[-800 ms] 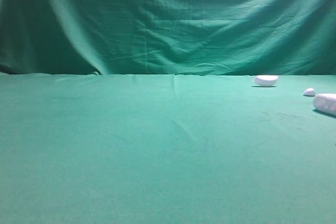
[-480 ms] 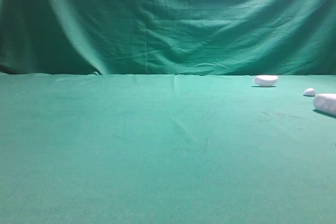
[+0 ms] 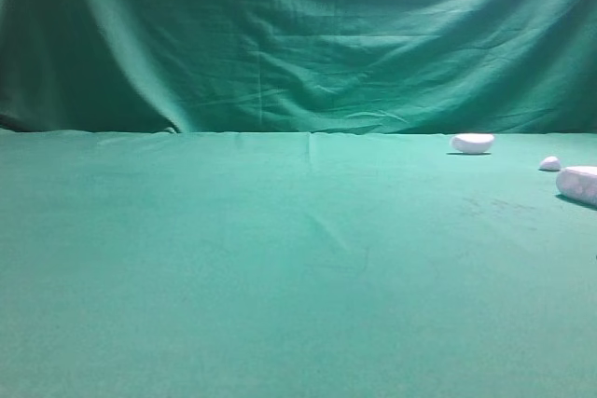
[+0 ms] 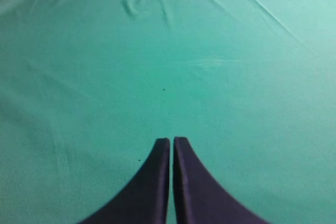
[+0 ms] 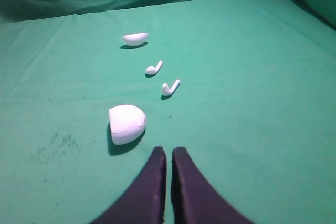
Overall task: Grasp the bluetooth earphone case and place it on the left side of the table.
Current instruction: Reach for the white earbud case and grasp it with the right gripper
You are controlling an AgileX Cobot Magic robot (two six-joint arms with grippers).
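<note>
The bluetooth earphone case (image 3: 579, 184) is a glossy white rounded capsule lying on the teal table (image 3: 280, 258) at the far right, cut off by the frame edge. In the right wrist view the case (image 5: 127, 123) lies just ahead and left of my right gripper (image 5: 168, 150), which is shut, empty and a short gap from it. My left gripper (image 4: 171, 140) is shut and empty over bare cloth (image 4: 168, 51). Neither gripper shows in the exterior view.
A white half-oval lump (image 3: 472, 143) lies at the back right, also seen in the right wrist view (image 5: 135, 38). A tiny white piece (image 3: 550, 163) lies near the case. Two white earbuds (image 5: 154, 68) (image 5: 169, 87) lie beyond the case. A darker green curtain (image 3: 298, 34) hangs behind.
</note>
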